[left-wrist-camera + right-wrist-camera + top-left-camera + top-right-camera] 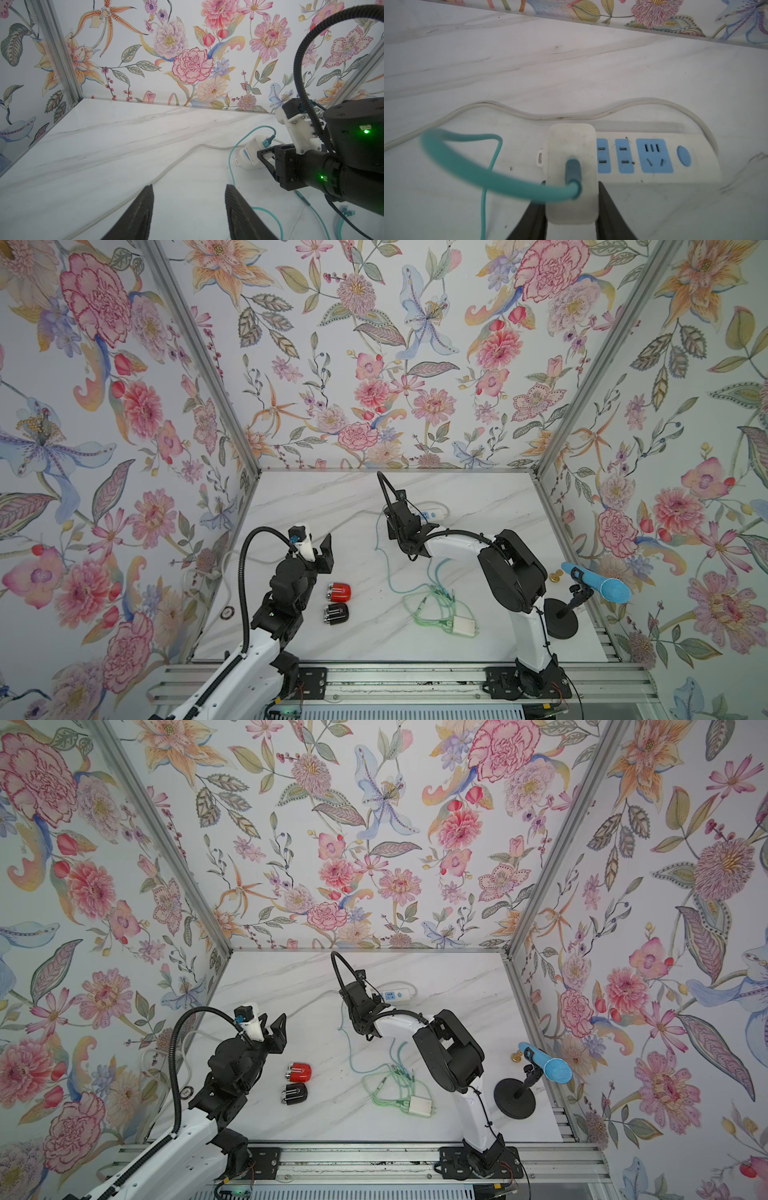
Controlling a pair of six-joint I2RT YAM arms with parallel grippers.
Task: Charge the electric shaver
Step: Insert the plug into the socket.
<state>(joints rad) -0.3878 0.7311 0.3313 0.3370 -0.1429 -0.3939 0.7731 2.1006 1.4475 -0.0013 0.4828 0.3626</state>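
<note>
The table (pixel 478 497) is smooth white stone with grey streaks. A long white strip (pixel 654 155) with blue sockets lies on it, and its thick white cord (pixel 508 108) curls behind. The right gripper (pixel 571 204) squeezes a boxy white charger (pixel 571 143) between its 2 black fingers, right at the strip's end. I cannot tell if it is pushed all the way in. A bendy teal cable (pixel 483 176) comes out of the charger. The left gripper (pixel 190 207) has 2 ridged black pads set apart, holding nothing. The red shaver (pixel 340 592) and black shaver (pixel 336 612), small, round and shiny, lie side by side near the left arm, well apart from the strip.
</note>
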